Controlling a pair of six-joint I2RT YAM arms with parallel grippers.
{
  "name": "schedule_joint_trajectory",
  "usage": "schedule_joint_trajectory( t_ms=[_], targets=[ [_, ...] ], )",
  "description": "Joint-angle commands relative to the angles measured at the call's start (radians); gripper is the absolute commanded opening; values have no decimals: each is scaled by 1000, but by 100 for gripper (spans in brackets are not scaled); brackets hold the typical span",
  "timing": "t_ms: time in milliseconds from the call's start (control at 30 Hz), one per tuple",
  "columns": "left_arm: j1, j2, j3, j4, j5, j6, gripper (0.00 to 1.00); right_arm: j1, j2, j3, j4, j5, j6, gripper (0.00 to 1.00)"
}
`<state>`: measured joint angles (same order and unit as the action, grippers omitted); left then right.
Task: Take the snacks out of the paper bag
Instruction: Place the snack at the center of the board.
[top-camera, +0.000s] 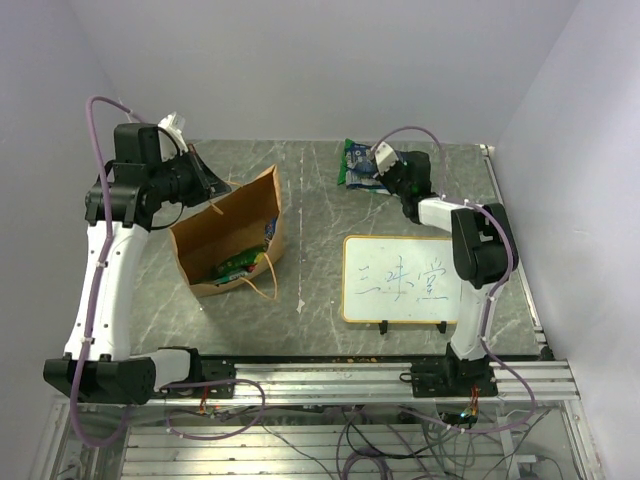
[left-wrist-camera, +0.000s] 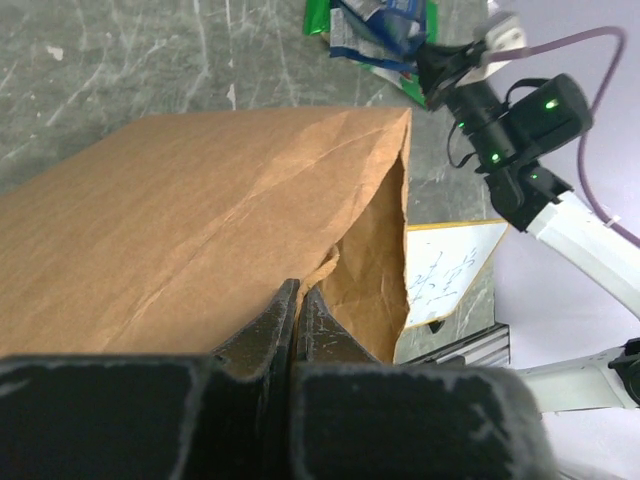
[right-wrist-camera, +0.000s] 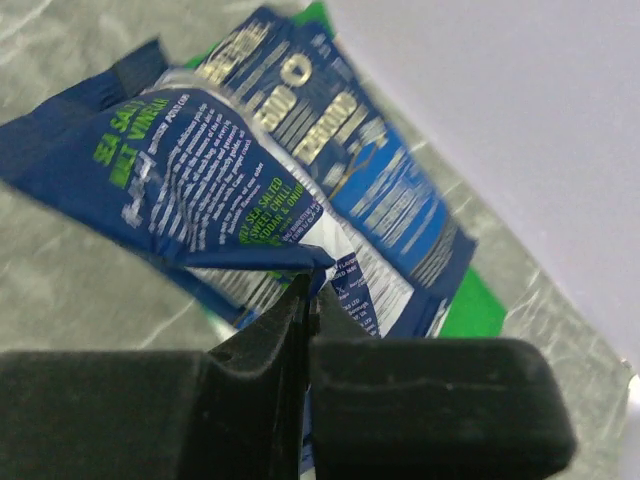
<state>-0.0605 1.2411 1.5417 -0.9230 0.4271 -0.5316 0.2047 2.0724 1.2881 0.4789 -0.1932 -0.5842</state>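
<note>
At the far left of the grey marbled tabletop (top-camera: 320, 330), the left jaws are pressing together on the twisted paper handle of the tall brown kraft paper bag (top-camera: 228, 232), pinching the cord near the bag's rim. The bag is leaning tilted, its mouth gaping toward the near side, and glossy green and red snack packets (top-camera: 238, 266) are showing just inside that mouth. Well apart, right by the tabletop's far edge, the right jaws are pinching a corner of a dark blue foil packet (right-wrist-camera: 190, 170). This packet is lying over a second blue packet (right-wrist-camera: 340, 140) and a larger green bag (right-wrist-camera: 470, 305). An orange-framed whiteboard (top-camera: 400, 280) is lying flat toward the near right. A strip of bare tabletop is running between it and the paper bag.
</note>
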Motion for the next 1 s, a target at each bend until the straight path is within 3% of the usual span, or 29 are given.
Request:
schedule_joint_trajectory(
  t_ms=[0, 367, 733, 967],
  targets=[
    [-1, -47, -29, 109, 57, -20, 7, 4, -91, -68, -69, -16, 2, 0],
    [-1, -58, -50, 141, 83, -53, 7, 1, -72, 62, -128, 43, 138, 0],
    [-1, -70, -41, 116, 80, -61, 7, -22, 80, 365, -180, 99, 86, 0],
    [-1, -69, -22, 95, 68, -55, 7, -25, 137, 369, -160, 68, 72, 0]
  ],
)
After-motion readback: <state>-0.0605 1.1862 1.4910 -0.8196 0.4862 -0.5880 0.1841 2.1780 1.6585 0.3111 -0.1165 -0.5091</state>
